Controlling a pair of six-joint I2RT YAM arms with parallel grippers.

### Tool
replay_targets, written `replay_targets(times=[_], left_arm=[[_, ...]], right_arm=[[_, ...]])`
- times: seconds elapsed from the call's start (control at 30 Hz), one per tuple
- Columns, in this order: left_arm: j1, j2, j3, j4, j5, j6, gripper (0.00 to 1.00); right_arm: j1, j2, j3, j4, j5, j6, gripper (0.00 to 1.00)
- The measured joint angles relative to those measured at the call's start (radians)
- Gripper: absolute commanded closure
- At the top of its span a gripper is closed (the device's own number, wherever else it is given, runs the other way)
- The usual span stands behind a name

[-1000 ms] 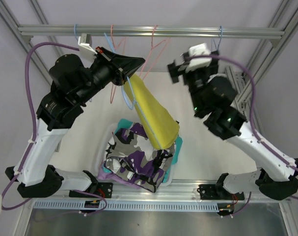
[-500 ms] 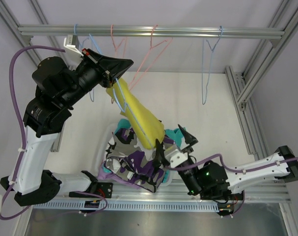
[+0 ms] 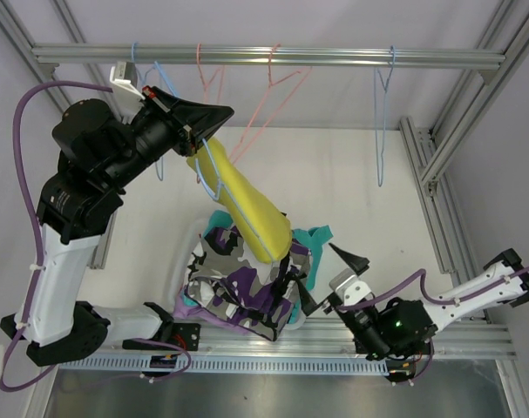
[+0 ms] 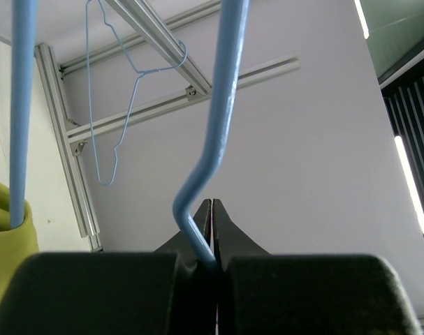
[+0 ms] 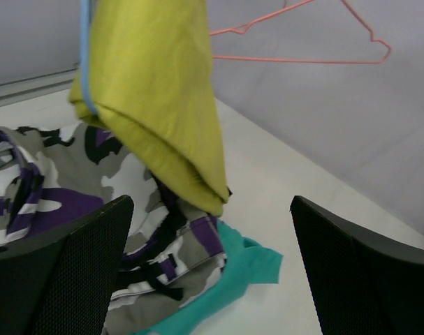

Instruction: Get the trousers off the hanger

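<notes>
My left gripper (image 3: pixel 227 112) is shut on the wire of a blue hanger (image 3: pixel 219 185), held up near the rail; its wire (image 4: pixel 218 125) runs from between the closed jaws. Mustard yellow trousers (image 3: pixel 248 211) are draped on that hanger, slanting down with their lower end hanging free above the pile. They show at the left edge (image 4: pixel 1 230) of the left wrist view. My right gripper (image 3: pixel 321 272) is low, right of the pile, open and empty. In its own view the right gripper (image 5: pixel 212 202) faces the mustard trousers' (image 5: pixel 156 91) hanging end, the camouflage trousers (image 5: pixel 44 181) and the teal trousers (image 5: pixel 246 269).
A white basket (image 3: pixel 181 261) holds the camouflage (image 3: pixel 238 287), teal (image 3: pixel 315 237) and lilac (image 3: pixel 190 306) garments. The metal rail (image 3: pixel 334 57) carries two pink hangers (image 3: pixel 266 96) and a bare blue hanger (image 3: pixel 382 131). Aluminium frame posts (image 3: pixel 430 200) line the right side.
The right arm has swung down from beside the rail to the table's front right, beside the pile. The left arm has drawn the hanger and mustard trousers slightly left.
</notes>
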Motion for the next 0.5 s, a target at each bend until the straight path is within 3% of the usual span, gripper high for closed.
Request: replay_targets(times=[0.1, 0.23, 0.5], left_arm=[[0.004, 0.004, 0.006, -0.001, 0.003, 0.000, 0.99], [0.007, 0.007, 0.009, -0.001, 0.007, 0.000, 0.99], [0.008, 0.007, 0.009, -0.001, 0.018, 0.000, 0.99]], right_arm=[[0.045, 0.042, 0.006, -0.063, 0.011, 0.071, 0.01], [0.070, 0.142, 0.006, -0.014, 0.031, 0.048, 0.00], [0.015, 0.150, -0.002, 0.011, -0.006, 0.042, 0.01]])
